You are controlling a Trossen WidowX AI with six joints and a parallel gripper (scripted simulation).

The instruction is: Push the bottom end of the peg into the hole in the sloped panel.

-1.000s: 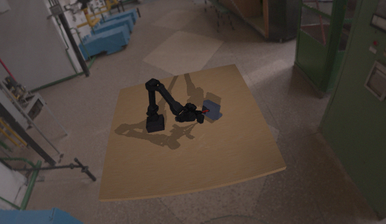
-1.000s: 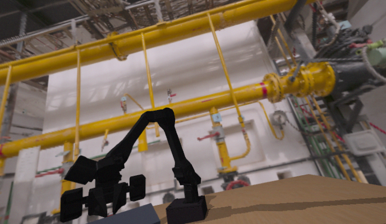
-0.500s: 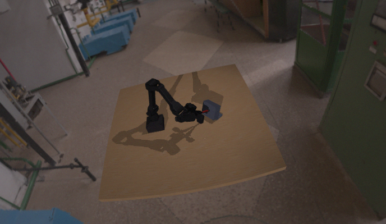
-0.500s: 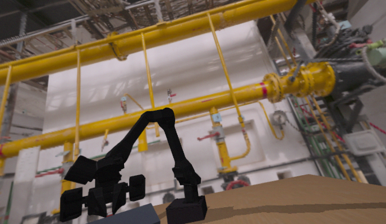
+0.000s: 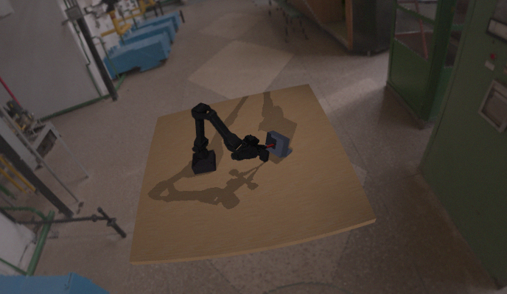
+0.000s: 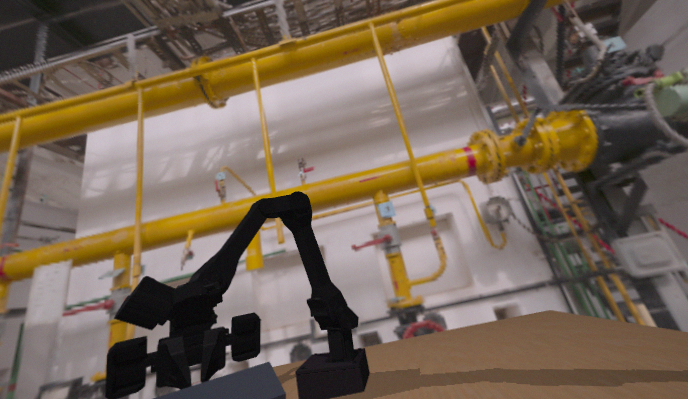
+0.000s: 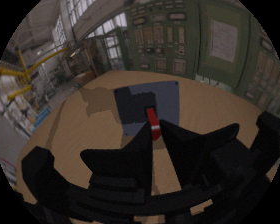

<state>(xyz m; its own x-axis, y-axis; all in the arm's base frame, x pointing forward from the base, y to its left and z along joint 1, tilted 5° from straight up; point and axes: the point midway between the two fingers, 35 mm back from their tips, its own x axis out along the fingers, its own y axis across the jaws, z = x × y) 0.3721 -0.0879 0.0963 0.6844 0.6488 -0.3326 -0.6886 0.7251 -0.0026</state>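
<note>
My gripper (image 5: 266, 147) (image 6: 196, 380) (image 7: 154, 123) is shut on the red peg (image 5: 270, 146) (image 7: 152, 118). The peg sticks out beyond the fingertips toward the blue-grey sloped panel (image 5: 283, 146) (image 6: 243, 383) (image 7: 167, 102). In the wrist view the peg's far end overlaps the dark square hole (image 7: 146, 110) in the panel's face. Whether the end is inside the hole or just in front of it cannot be told. A light band shows on the peg near the fingertips. The peg is hidden in the exterior view.
The panel stands on the wooden table (image 5: 298, 208) (image 6: 547, 344) (image 7: 73, 142). The arm's base (image 5: 204, 163) (image 6: 332, 377) stands on the table, on the opposite side of the gripper from the panel. Shadows of the arm fall on the table and on the panel's left part in the wrist view.
</note>
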